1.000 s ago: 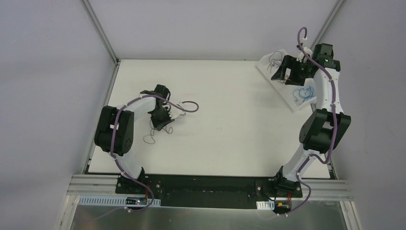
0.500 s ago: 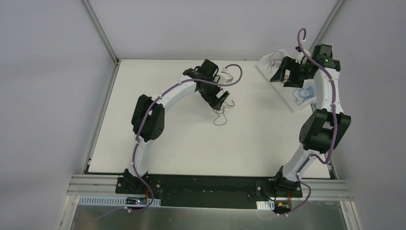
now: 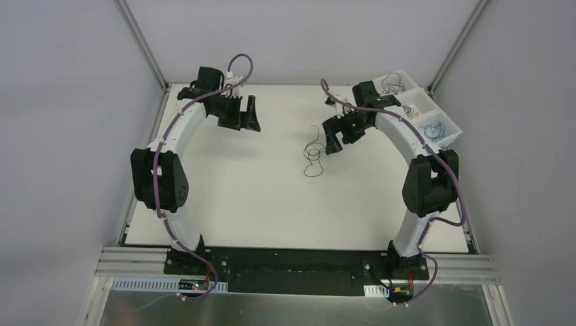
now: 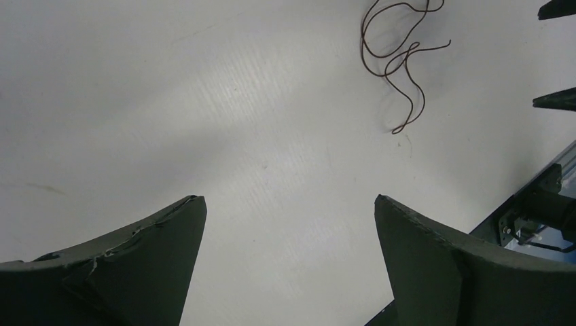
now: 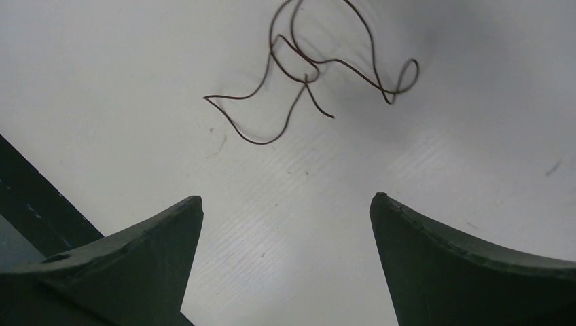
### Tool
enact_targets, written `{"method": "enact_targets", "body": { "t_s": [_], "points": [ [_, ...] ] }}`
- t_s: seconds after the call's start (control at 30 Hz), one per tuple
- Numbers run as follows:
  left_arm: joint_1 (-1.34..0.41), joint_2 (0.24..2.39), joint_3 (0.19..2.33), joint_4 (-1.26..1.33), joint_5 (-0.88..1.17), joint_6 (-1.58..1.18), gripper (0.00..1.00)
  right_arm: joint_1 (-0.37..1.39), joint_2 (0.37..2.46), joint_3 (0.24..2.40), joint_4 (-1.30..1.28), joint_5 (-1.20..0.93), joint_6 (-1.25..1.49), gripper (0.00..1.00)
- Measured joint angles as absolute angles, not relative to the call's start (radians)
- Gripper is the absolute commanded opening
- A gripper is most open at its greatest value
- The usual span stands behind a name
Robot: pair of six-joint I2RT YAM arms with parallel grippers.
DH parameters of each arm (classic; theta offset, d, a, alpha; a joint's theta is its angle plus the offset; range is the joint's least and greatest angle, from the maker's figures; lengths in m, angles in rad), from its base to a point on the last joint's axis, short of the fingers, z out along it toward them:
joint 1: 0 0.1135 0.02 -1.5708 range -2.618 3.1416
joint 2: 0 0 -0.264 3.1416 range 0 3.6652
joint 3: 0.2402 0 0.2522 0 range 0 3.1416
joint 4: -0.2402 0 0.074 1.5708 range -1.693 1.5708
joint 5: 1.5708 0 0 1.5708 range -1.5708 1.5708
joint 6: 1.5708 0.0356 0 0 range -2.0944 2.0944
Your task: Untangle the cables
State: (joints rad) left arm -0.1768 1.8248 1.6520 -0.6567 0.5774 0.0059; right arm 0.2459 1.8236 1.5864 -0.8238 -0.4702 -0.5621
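Observation:
One dark brown curly cable [image 3: 312,153] lies loose on the white table, right of centre. It shows in the left wrist view as the cable [image 4: 397,56] far ahead, and in the right wrist view as the cable [image 5: 307,68] just ahead of the fingertips. My right gripper [image 3: 331,138] hovers open just right of it, nothing between its jaws [image 5: 285,198]. My left gripper [image 3: 246,123] is open and empty at the back left, far from the cable [image 4: 291,200]. A bright blue cable [image 3: 435,128] and thin dark cables [image 3: 392,83] lie in separate compartments of the tray.
A white compartment tray [image 3: 430,99] stands at the back right corner. Aluminium frame posts rise at both back corners. The black base rail runs along the near edge. My right gripper's fingertips [image 4: 555,100] show at the right edge of the left wrist view.
My left gripper carried the dark cable from the left to the middle, opened, let it go and swung to the back left. My right arm moved off the tray toward the cable.

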Motion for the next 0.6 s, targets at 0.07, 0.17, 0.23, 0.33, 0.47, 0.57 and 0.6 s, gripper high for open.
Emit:
{"method": "enact_targets", "body": {
  "t_s": [0.07,0.17,0.23,0.33,0.47,0.57,0.6],
  "points": [
    [-0.141,1.795,1.612,-0.659,0.583,0.002,0.99,0.307,1.827,1.586,-0.812,-0.464,-0.625,0.98],
    [-0.124,1.765,1.569,-0.671,0.596,0.004,0.99,0.354,1.854,1.608,-0.804,-0.464,-0.728,0.99],
    [-0.125,1.752,1.552,-0.678,0.605,0.007,0.99,0.361,1.91,1.657,-0.81,-0.466,-0.806,0.99],
    [-0.126,1.737,1.538,-0.688,0.625,0.011,0.99,0.361,2.0,1.716,-0.807,-0.469,-0.916,0.99],
    [-0.125,1.725,1.538,-0.693,0.63,0.015,0.99,0.368,2.086,1.73,-0.808,-0.474,-1.062,0.99],
    [-0.125,1.724,1.538,-0.694,0.629,0.019,0.99,0.382,2.118,1.73,-0.808,-0.48,-1.133,0.99],
    [-0.125,1.724,1.538,-0.695,0.629,0.02,0.99,0.389,2.126,1.73,-0.807,-0.483,-1.158,0.99]
  ]
}}
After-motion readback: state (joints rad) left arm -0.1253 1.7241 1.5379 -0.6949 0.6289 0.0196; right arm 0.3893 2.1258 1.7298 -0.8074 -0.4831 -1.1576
